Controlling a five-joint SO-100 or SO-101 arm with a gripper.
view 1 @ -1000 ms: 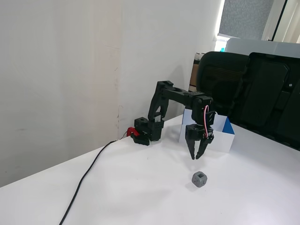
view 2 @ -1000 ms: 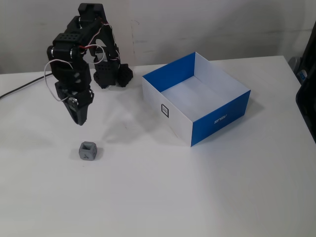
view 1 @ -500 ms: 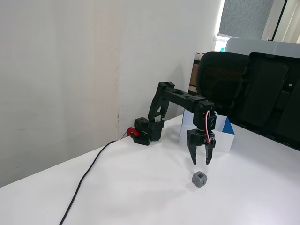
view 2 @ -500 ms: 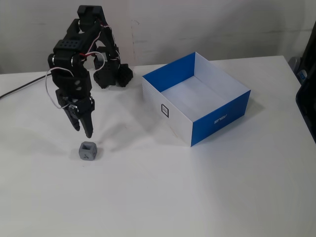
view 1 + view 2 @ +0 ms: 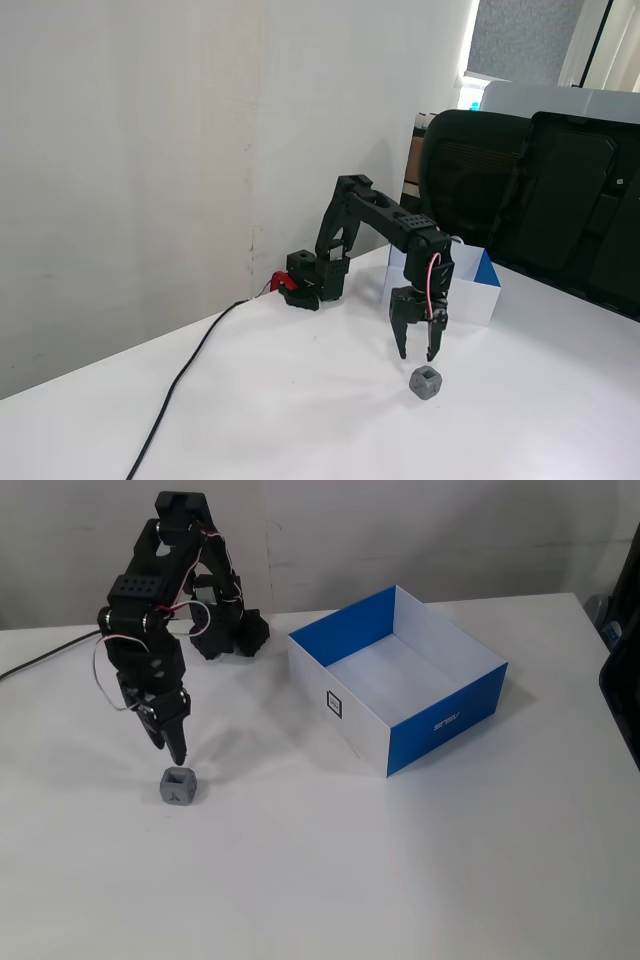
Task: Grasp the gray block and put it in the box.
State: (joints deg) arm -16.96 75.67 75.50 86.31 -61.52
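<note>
The gray block [image 5: 178, 786] is a small dimpled cube resting on the white table; it also shows in a fixed view [image 5: 425, 382]. My gripper [image 5: 170, 753] hangs just above and slightly behind the gray block, pointing down, without touching it. Its fingers stand apart with nothing between them, which is plain in a fixed view where the gripper [image 5: 416, 355] hovers over the cube. The box [image 5: 352, 720], white outside with blue inner walls and a black square marker on its front, sits to the right of the arm. Part of the box [image 5: 470, 297] shows behind the arm.
The arm's base [image 5: 225, 630] stands at the back of the table by the wall. A black cable [image 5: 190, 370] runs from the base toward the table's near left edge. Black office chairs [image 5: 540, 200] stand beyond the table's far side.
The gripper has come down and forward until its tips hang close above the gray block, and its fingers now stand wider apart. Block and box have not moved.
</note>
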